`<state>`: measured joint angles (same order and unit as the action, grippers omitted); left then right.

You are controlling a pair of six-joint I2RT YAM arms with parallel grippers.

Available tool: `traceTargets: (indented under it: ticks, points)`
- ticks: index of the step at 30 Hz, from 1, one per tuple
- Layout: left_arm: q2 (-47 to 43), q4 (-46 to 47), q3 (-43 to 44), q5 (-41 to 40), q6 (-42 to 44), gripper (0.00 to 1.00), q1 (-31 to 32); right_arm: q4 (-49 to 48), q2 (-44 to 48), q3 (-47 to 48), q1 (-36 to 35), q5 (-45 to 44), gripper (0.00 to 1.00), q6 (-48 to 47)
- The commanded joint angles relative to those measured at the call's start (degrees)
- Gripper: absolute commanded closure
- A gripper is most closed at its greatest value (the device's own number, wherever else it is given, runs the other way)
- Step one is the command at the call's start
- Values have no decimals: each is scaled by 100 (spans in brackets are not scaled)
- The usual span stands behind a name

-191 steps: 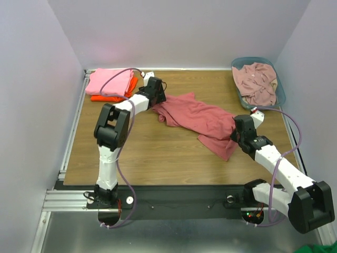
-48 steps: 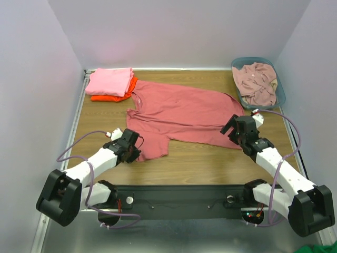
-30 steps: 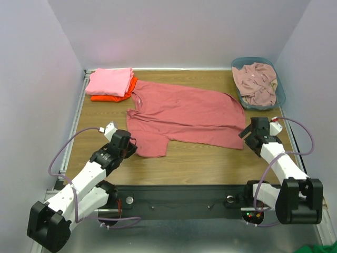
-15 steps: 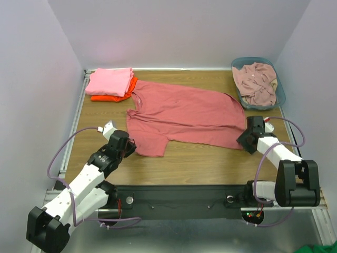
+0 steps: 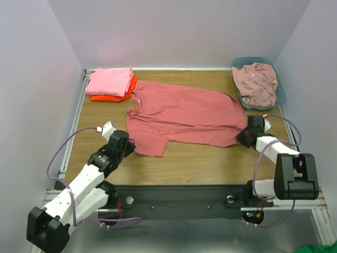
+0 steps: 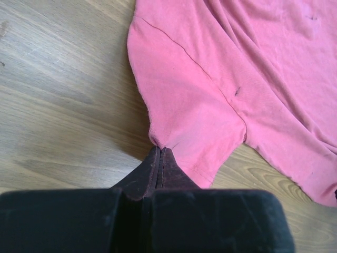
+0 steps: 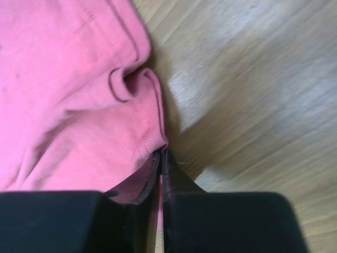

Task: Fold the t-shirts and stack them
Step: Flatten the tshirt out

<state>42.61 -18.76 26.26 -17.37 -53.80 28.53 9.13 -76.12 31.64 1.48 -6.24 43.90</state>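
A coral-red t-shirt (image 5: 184, 112) lies spread flat across the middle of the table. My left gripper (image 5: 129, 149) is shut on the edge of its near sleeve; in the left wrist view the cloth (image 6: 210, 89) puckers at the closed tips (image 6: 160, 149). My right gripper (image 5: 244, 138) is shut on the shirt's near right hem corner, and the hem (image 7: 68, 95) bunches between the jaws (image 7: 162, 154). A folded bright pink tee (image 5: 109, 81) sits on an orange one (image 5: 108, 98) at the back left. A pale dusty-pink tee (image 5: 256, 81) lies crumpled in the basket.
The blue-grey plastic basket (image 5: 280, 96) stands at the back right corner, just beyond my right arm. A metal rail (image 5: 73, 126) runs along the table's left edge. Bare wood (image 5: 200, 158) shows between the shirt and the near edge.
My right gripper has gone from open to shut on the shirt's hem corner, after sliding in to the cloth. The left gripper has kept its hold on the sleeve.
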Motion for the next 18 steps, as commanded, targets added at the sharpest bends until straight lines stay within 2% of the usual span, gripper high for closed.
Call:
traceTargets:
  ticks: [1, 5, 12, 18]
  points:
    - [-33, -13, 186, -215, 10, 100, 29, 72, 61, -272, -51, 589, 100, 22]
    - [-77, -110, 423, -232, 133, 100, 29, 54, 772, -202, -51, 589, 100, -241]
    - [-613, -84, 1389, -223, 739, 100, 29, 220, 2820, 490, -51, 809, 100, -821]
    - [-982, -57, 3091, -294, 1170, 100, 29, 617, 3805, 1730, -51, 177, 100, -1032]
